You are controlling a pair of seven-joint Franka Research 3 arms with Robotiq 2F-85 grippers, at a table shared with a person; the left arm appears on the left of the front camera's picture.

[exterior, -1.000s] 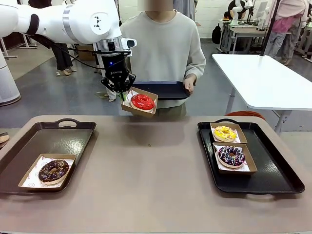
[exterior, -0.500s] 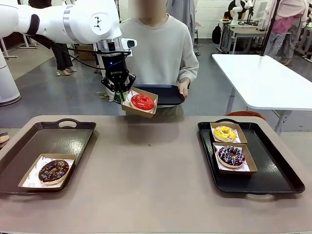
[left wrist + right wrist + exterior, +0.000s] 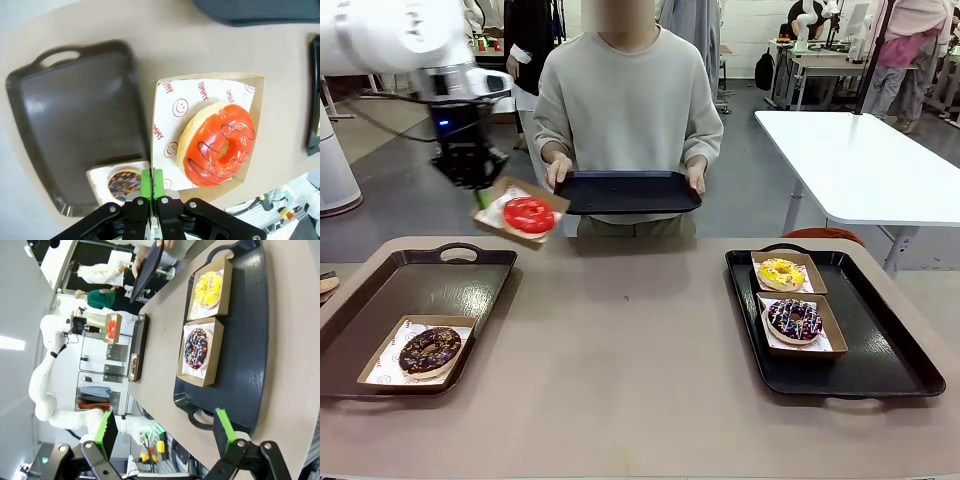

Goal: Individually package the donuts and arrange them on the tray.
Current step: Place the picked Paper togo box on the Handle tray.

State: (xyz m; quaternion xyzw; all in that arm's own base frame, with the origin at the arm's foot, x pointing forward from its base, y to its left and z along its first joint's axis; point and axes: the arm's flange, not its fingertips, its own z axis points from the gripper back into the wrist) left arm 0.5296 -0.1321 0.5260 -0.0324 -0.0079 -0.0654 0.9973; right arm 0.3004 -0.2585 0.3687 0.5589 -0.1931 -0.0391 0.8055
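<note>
**Red donut in transit to the left tray**

- Moved: my left gripper has swung left from in front of the person, carrying the box with the red donut. It now hangs tilted above the far edge of the left tray.
- Left gripper: clenched on the box's rim.
- Right gripper: released, idle off the near side of the right tray.
- Stock: chocolate donut boxed, near left. Yellow donut and purple donut boxed on the right tray.
- Person: holds a spare tray.
- Step, as I judge it: placing the red box.
- Next: lower and level it on bare tray, far of the chocolate box, then let go.
</note>
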